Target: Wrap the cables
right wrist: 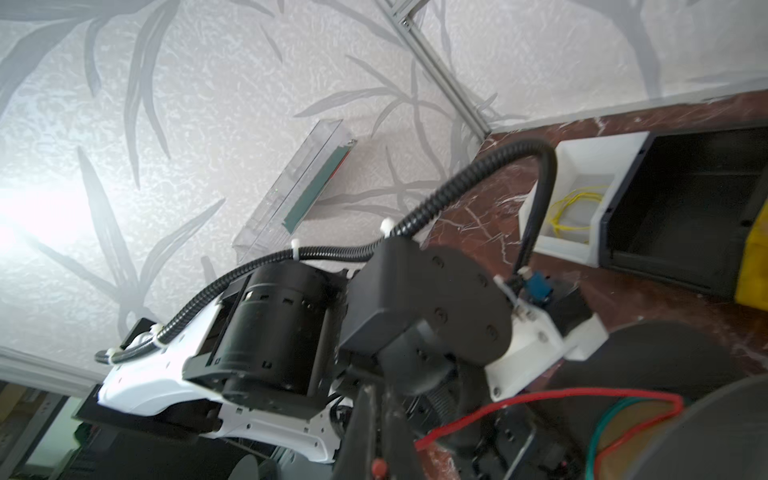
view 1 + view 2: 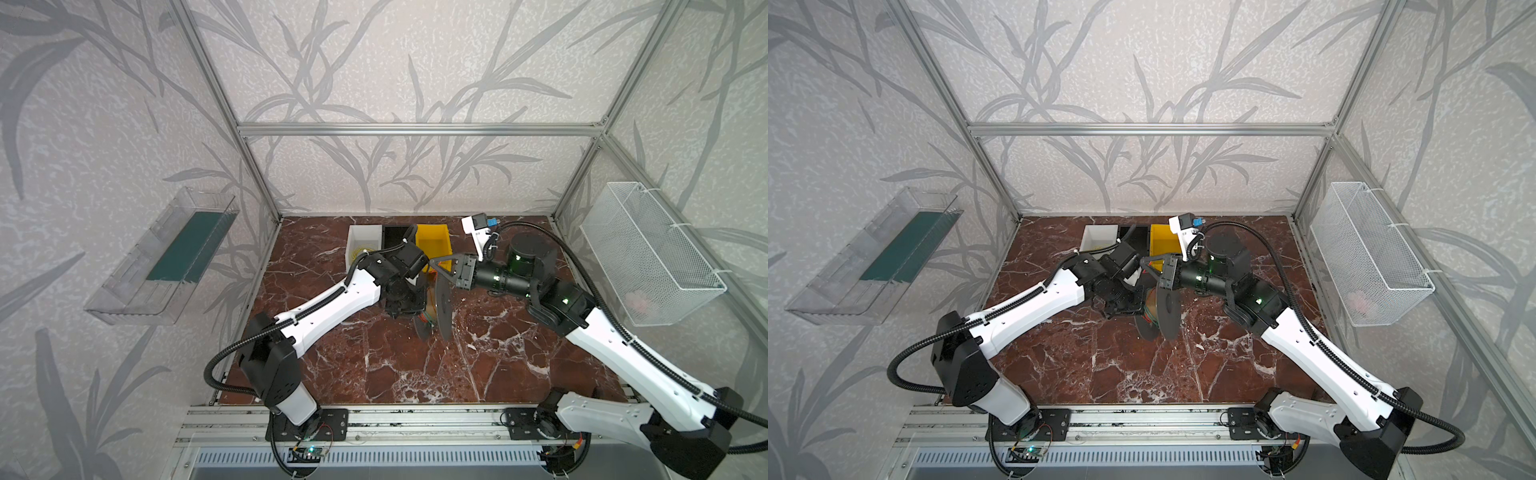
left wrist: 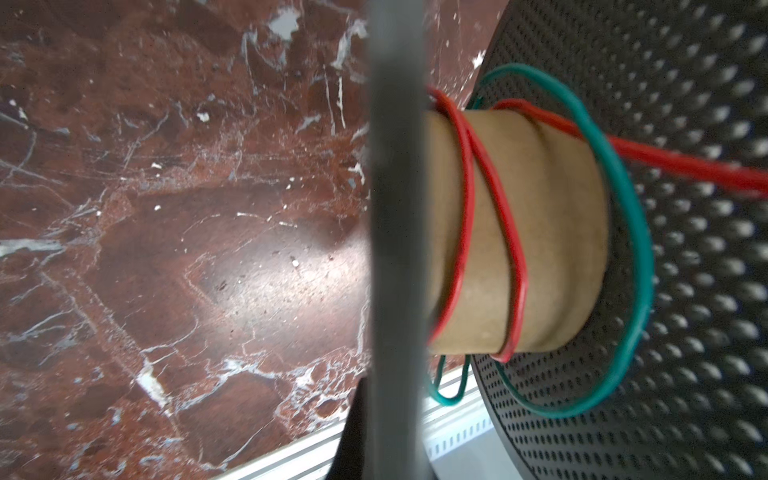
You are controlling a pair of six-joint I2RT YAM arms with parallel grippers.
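- In the back row of bins, the white bin on the left holds the yellow cable in a loose curl, with the left arm reaching over its front edge.
- The left fingers are closed. They appear to pinch the near flange of the spool, which is held with its flanges upright near the middle of the bench.
- On the spool's cardboard core the red cable makes two slack turns. A green cable loops loosely beside them.
- From the core the red cable runs out to the right fingers, which are shut and seem to nip its free end.
- These cables look light, thin, springy and slick-coated, so slack turns will likely slide along the core or spring off it. The best hold is probably close to the free end, drawn gently taut during winding, since a hard pull could drag the light spool askew.
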